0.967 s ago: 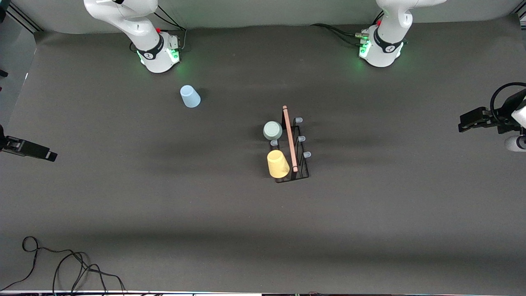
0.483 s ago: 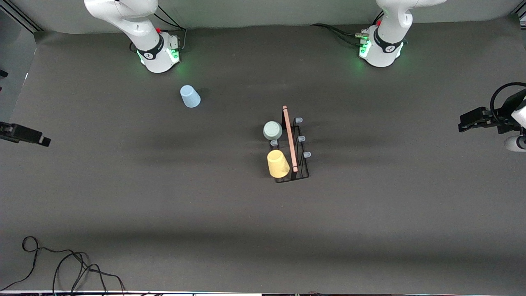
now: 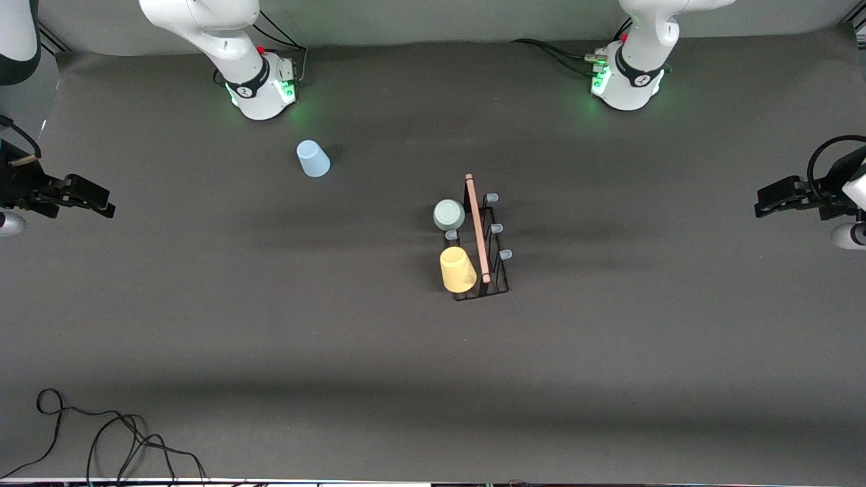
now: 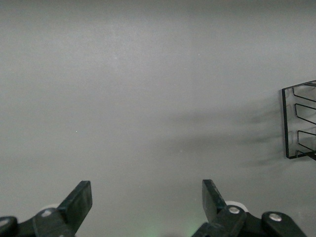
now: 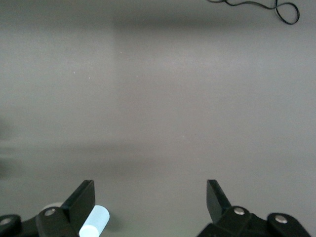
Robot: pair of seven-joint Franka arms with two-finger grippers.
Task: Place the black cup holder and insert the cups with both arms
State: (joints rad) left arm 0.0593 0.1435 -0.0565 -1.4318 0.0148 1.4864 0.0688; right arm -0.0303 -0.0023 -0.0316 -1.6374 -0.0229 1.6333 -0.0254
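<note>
The black cup holder stands mid-table with its wooden rod along the top. The pale grey-green cup and the yellow cup sit upside down on pegs on the holder's side toward the right arm's end. The light blue cup stands upside down on the table near the right arm's base. My right gripper is open and empty over the right arm's end of the table; its wrist view shows the blue cup. My left gripper is open and empty over the left arm's end; its wrist view shows part of the holder.
A loose black cable lies at the table's corner nearest the front camera, toward the right arm's end; it also shows in the right wrist view. Three free pegs with pale tips stand on the holder's side toward the left arm.
My right gripper has moved toward the robots' side and farther in over the table. The left arm, the holder and the cups have not moved.
</note>
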